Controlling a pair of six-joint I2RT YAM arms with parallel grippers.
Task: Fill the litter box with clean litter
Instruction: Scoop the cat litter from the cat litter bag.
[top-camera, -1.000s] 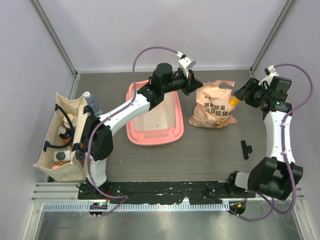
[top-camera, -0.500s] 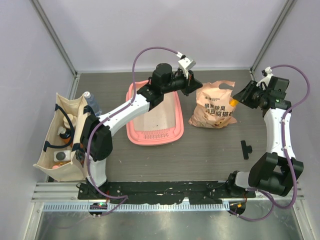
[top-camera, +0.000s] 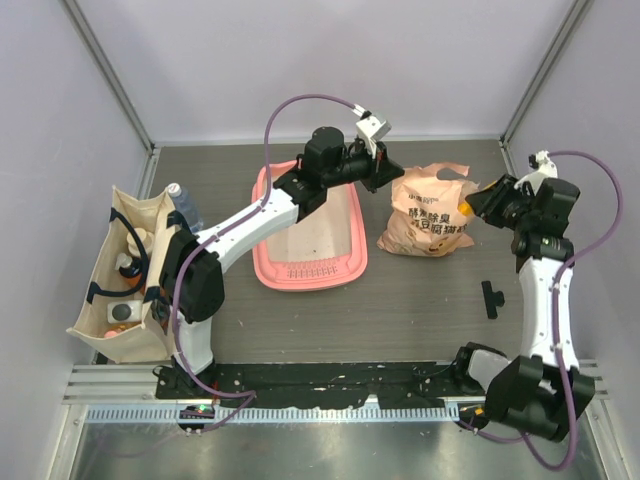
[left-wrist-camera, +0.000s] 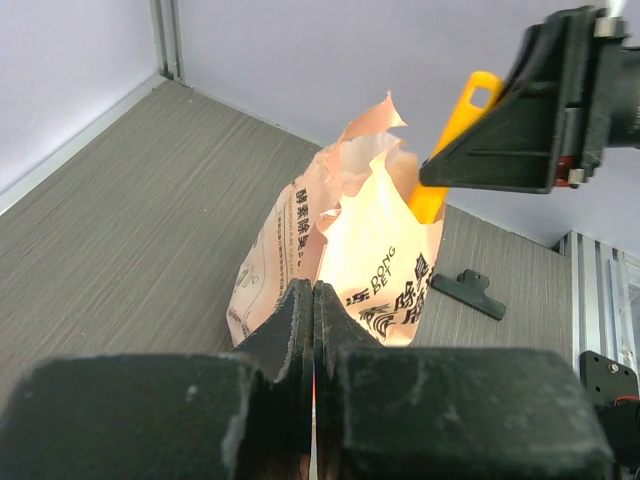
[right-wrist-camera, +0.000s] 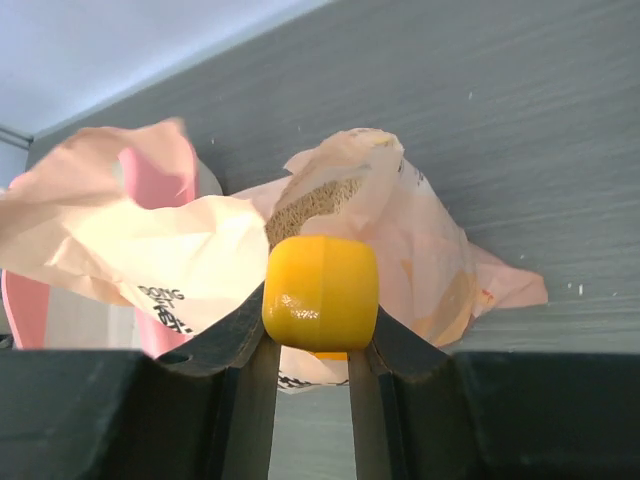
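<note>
Since a moment ago the right arm has bent in, and the right end effector (top-camera: 480, 200) has come closer to the bag (top-camera: 428, 212). The left arm has not moved.

The right end effector is closed tight on the yellow scoop (right-wrist-camera: 320, 292), squeezed between both fingers. The scoop points down at the open top of the bag. I cannot tell if it has reached the litter yet.

The left end effector (left-wrist-camera: 313, 300) is closed too, pinching the bag's edge. I think it does this to keep the mouth open and the bag standing up, so the scoop can get in.

The clean litter (right-wrist-camera: 312, 205) is a sandy tan pile inside the bag. The litter box (top-camera: 262, 250) lies on the bench (top-camera: 400, 310) just beside the bag, under the left arm. Its floor looks almost bare, so the filling has hardly begun.

Next, I think the scoop must dig in. Then it must go across to the box, kept level so nothing spills.
</note>
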